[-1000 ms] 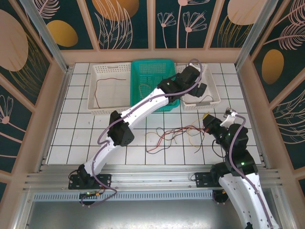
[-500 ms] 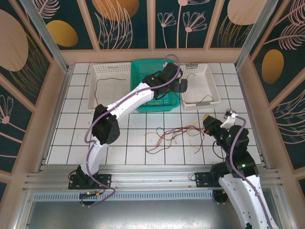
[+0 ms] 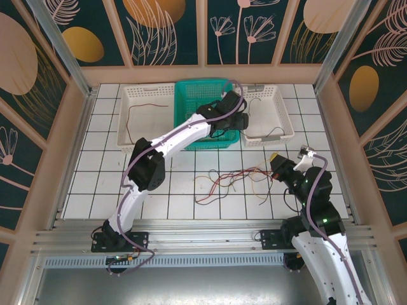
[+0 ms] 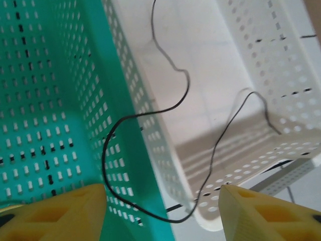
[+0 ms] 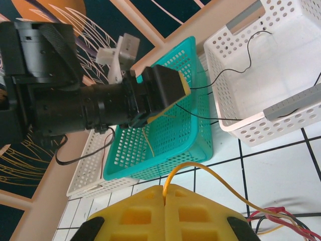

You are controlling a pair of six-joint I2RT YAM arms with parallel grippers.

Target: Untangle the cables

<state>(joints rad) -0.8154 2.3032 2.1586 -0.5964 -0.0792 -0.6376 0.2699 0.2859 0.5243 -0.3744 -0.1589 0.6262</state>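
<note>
We see the white tiled table (image 3: 102, 171) below and floral walls (image 3: 159, 32) around it. Up close, the right gripper (image 5: 164, 195) is clamped tight on a yellow cable (image 5: 216, 177), and the cables (image 3: 222, 181) sprawl left-to-right on the tiles beside it. Farther back, the left gripper (image 4: 163, 195) hangs with its jaws apart over a black cable (image 4: 173, 106) crossing from the teal basket (image 4: 60, 75) into the white basket (image 4: 281, 75).

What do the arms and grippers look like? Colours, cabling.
Both arms, left arm and right arm, have white link shells, black joint housings and a thick lilac cable looped along them. Left gripper and right gripper carry blocky yellow fingers with recessed pockets.
</note>
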